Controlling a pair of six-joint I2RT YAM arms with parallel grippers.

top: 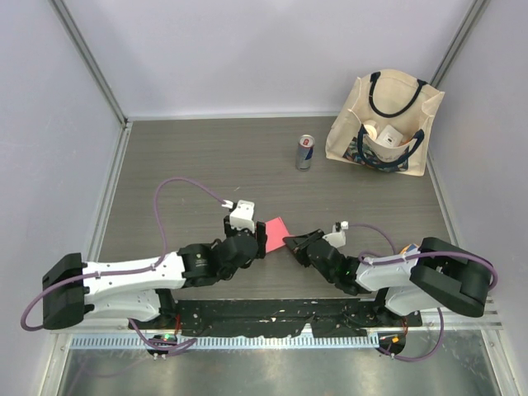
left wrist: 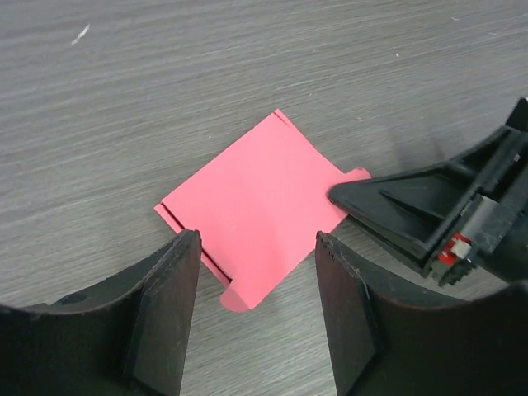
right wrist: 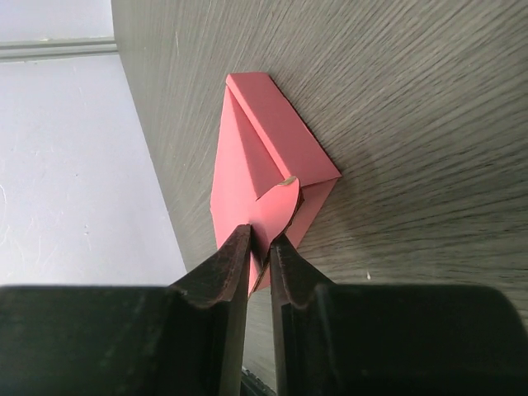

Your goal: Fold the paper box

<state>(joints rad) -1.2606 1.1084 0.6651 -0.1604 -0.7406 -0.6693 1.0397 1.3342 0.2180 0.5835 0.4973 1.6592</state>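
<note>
The paper box (top: 276, 227) rests on the worktop (top: 181, 157), its tab pinched by the right jaws from 4 o'clock, likely as an anchor, while the left jaws hover at 8 o'clock, spread wide.

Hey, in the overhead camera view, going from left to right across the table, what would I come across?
Left tool → paper box → right tool → cream tote bag. The soda can sits farther back, roughly level with the right tool, so it is left out.
</note>
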